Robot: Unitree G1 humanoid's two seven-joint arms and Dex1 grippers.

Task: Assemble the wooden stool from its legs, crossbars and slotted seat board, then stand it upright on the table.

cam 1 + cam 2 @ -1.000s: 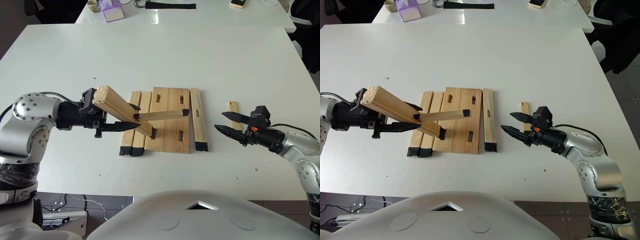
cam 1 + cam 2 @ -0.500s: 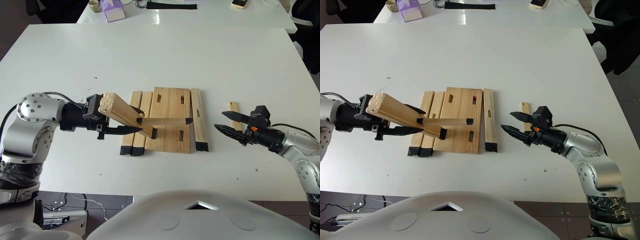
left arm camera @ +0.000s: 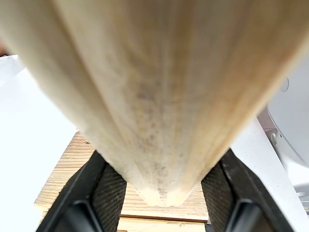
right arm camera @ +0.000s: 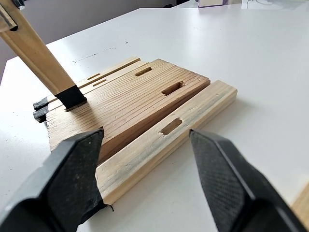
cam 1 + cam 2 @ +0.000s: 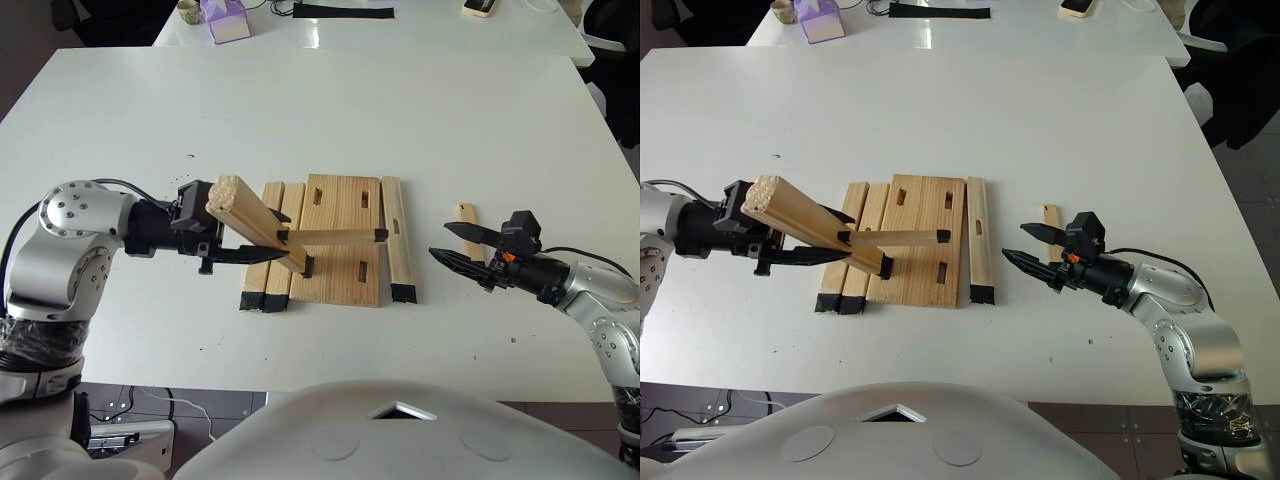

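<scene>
The slotted seat board [image 5: 340, 240] lies flat mid-table. Two legs [image 5: 272, 245] lie along its left edge and one leg [image 5: 397, 240] along its right edge. My left gripper [image 5: 240, 254] is shut on a fourth leg [image 5: 255, 224], tilted with its black-capped foot over the board's left part and a thin crossbar [image 5: 330, 236] sticking out of it to the right above the board. The wrist view has this leg [image 3: 145, 96] between the fingers [image 3: 108, 191]. My right gripper [image 5: 455, 246] hangs open right of the board, beside a small loose crossbar [image 5: 464, 216].
A second white table [image 5: 400, 25] stands behind, carrying a tissue box [image 5: 223, 20], a cup [image 5: 186, 11] and a black strip [image 5: 340, 11]. Bare tabletop [image 5: 330, 110] stretches beyond the board and along the front edge.
The left arm tipped the held leg's top slightly right, its foot staying in place on the board; the crossbar now lies level over the board. The right arm stayed still.
</scene>
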